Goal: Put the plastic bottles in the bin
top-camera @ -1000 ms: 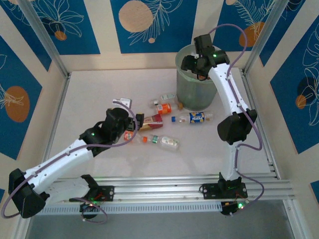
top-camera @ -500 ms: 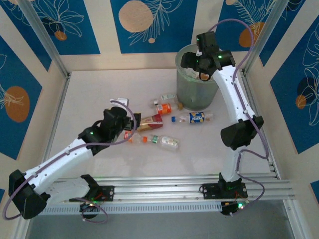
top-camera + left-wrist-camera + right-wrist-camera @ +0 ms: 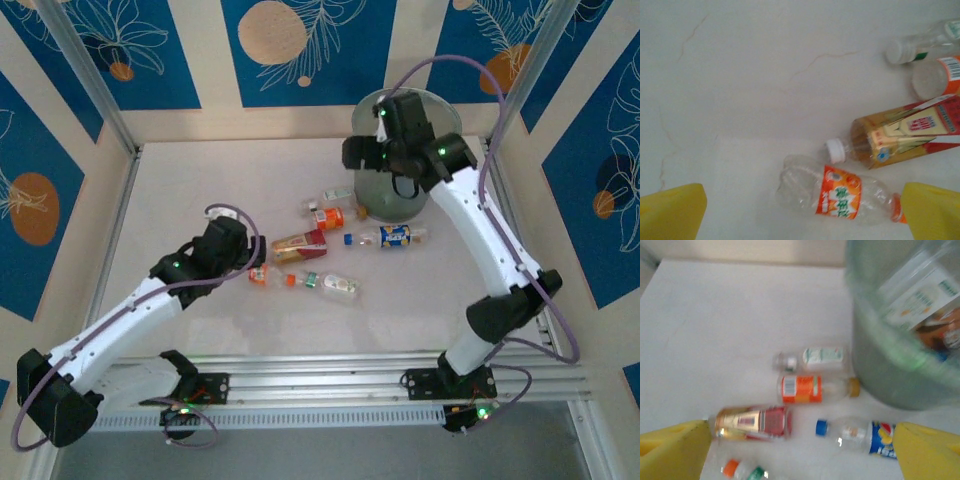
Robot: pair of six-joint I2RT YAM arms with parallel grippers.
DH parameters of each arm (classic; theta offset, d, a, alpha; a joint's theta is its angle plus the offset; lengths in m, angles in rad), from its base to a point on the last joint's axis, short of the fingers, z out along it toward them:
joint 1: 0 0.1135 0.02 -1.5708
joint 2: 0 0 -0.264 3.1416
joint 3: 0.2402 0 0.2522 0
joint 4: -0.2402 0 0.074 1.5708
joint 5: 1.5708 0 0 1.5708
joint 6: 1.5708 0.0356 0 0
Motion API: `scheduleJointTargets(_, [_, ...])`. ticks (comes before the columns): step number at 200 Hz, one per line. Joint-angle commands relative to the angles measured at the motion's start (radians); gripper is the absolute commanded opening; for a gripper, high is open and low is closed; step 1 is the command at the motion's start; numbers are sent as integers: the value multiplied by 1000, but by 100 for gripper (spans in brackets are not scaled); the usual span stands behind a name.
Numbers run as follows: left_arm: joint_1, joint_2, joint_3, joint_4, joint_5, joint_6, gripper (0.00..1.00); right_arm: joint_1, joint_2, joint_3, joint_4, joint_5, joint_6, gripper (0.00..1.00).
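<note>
Several plastic bottles lie on the white table left of the bin (image 3: 405,175). My left gripper (image 3: 252,262) is open well above a clear bottle with an orange label (image 3: 840,192), which lies ahead of its yellow fingers (image 3: 670,212) untouched. Beside it lies a brown tea bottle (image 3: 900,132). My right gripper (image 3: 358,155) hangs open and empty, high by the bin's left rim. Below it are a white-labelled bottle (image 3: 815,356), an orange-labelled one (image 3: 812,388), the tea bottle (image 3: 752,422) and a blue-labelled one (image 3: 860,432). The bin (image 3: 900,340) holds several bottles (image 3: 920,300).
A bottle with an orange cap and green label (image 3: 330,284) lies nearest the arms' bases. Metal frame posts (image 3: 95,90) and patterned walls close the table at the back and sides. An aluminium rail (image 3: 330,375) runs along the near edge.
My right gripper has drawn back from over the bin toward its left rim, and its jaws have spread wider. My left gripper has shifted slightly left, still open.
</note>
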Motion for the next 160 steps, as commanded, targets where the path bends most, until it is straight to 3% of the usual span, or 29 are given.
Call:
scheduleJointTargets(1, [37, -35, -41, -35, 45, -83, 99, 54, -79, -154, 17, 3, -14, 99])
scheduleJointTargets(27, [68, -42, -52, -32, 55, -101, 100, 109, -127, -328, -11, -104, -32, 99])
scheduleJointTargets(71, [96, -35, -48, -1, 57, -101, 100, 230, -120, -549, 24, -130, -101, 99])
scheduleJointTargets(160, [126, -48, -47, -2, 61, -103, 100, 341, 194, -546, 56, -9, -314, 99])
